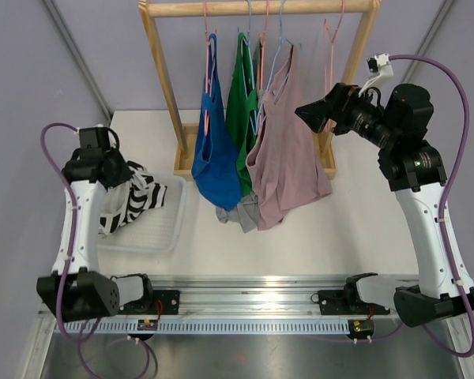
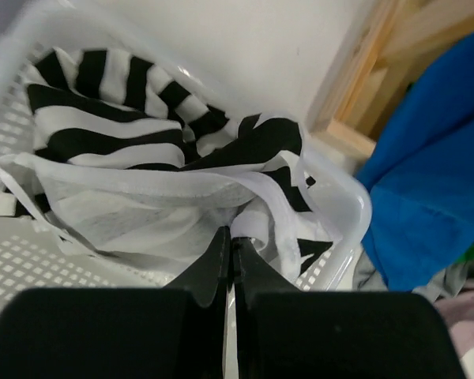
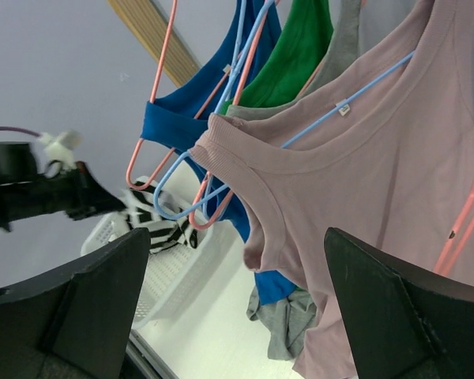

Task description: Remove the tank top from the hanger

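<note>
Desk (image 1: 332, 237) space is mostly taken by a wooden rack (image 1: 162, 79) at the far side, and from its rail hangs the pink tank top (image 1: 288, 150), nearest the right arm, with a green top (image 1: 241, 103) and a blue top (image 1: 213, 154) beside it and a grey top (image 1: 237, 215) sagging low behind them. To the left of the rack sits a white basket (image 1: 154, 233), where a striped top (image 1: 130, 201) is bunched up, with the left pincer (image 2: 231, 237) clenched on a fold of it above the basket. The right pincer (image 1: 312, 114) is released, jaws spread wide, level with the pink top's shoulder and just beside it, not touching. The pink one looks like the next to come off, so the step in hand is the reach for its strap. To do it well, the right pincer should close on the ribbed strap edge only, clear of the thin blue hanger (image 3: 363, 90) under the neckline, then draw the fabric outward and down over the hanger's end rather than tugging straight down, which could drag the hook along the rail or pull the neighbouring hangers with it. The other strap may need the same treatment.
</note>
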